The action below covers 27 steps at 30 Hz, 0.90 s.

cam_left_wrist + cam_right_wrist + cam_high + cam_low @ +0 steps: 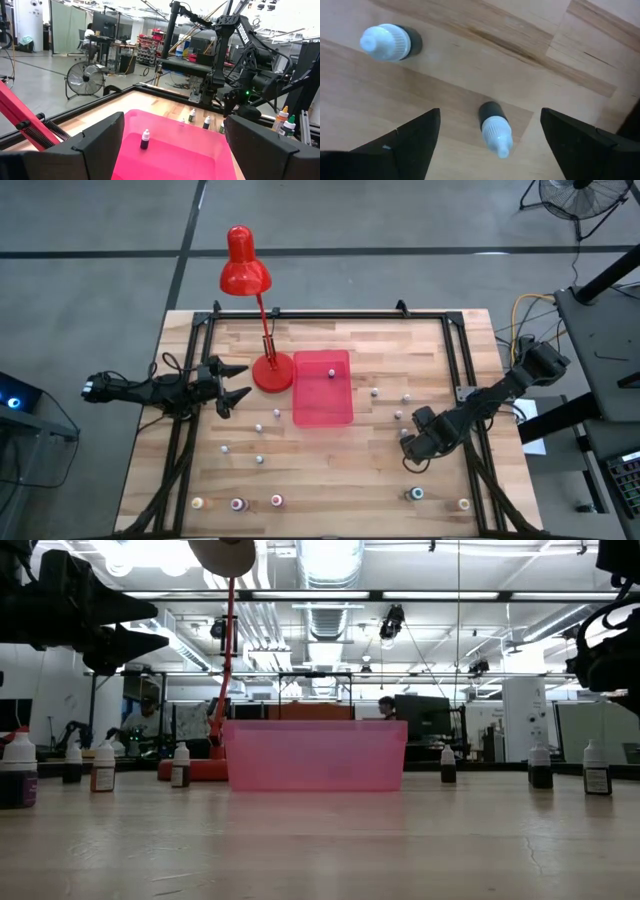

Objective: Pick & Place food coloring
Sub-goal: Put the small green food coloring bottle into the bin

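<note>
Right wrist view: two small dark food coloring bottles with white caps are seen on the wooden desk (330,470); one bottle (495,127) sits between the right gripper's fingers (412,137), untouched, the other bottle (390,42) lies further off. Fingers are spread wide, nothing is held.

High view: the right gripper (415,448) is positioned low over the desk's right side, near a cluster of bottles (400,415). More bottles are scattered: one bottle in the tray (330,372), a few left of the tray (258,428), a row along the front edge (238,503), and two at the front right (415,494).

The pink tray (322,410) is placed mid-desk, with the red lamp (270,370) base touching or just beside its left edge; contact cannot be confirmed.

The left gripper (232,383) is parked at the desk's left side, beside the lamp base, fingers wide apart and empty. In the left wrist view the tray and its single bottle (145,139) are framed between those fingers (95,145).

Low view: bottles (100,766) are seen standing upright on both sides of the tray (315,755).
</note>
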Available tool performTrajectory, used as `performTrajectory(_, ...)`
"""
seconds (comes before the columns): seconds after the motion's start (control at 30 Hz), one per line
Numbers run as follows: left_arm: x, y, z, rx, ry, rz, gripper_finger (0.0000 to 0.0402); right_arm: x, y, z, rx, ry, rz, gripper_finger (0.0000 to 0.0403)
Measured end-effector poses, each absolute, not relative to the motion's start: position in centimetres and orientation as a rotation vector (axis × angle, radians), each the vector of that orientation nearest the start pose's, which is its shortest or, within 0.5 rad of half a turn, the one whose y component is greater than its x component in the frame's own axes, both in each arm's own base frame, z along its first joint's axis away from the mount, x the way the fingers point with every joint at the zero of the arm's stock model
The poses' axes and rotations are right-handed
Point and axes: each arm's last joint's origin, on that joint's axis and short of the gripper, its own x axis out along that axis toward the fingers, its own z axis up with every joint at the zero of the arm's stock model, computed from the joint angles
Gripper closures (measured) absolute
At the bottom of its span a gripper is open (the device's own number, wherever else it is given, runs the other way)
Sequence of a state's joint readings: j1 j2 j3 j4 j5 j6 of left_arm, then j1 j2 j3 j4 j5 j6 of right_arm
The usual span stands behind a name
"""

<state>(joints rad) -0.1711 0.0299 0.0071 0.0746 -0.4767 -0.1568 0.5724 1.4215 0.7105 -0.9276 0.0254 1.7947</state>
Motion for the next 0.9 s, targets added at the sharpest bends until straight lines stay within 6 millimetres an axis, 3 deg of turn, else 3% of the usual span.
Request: performTrajectory(0.9,9.66,-0.31,17.06,-0.172,-0.073,0.302,0.0087,16.89,10.87,15.36,0.900,1.377,-0.974,0.0289)
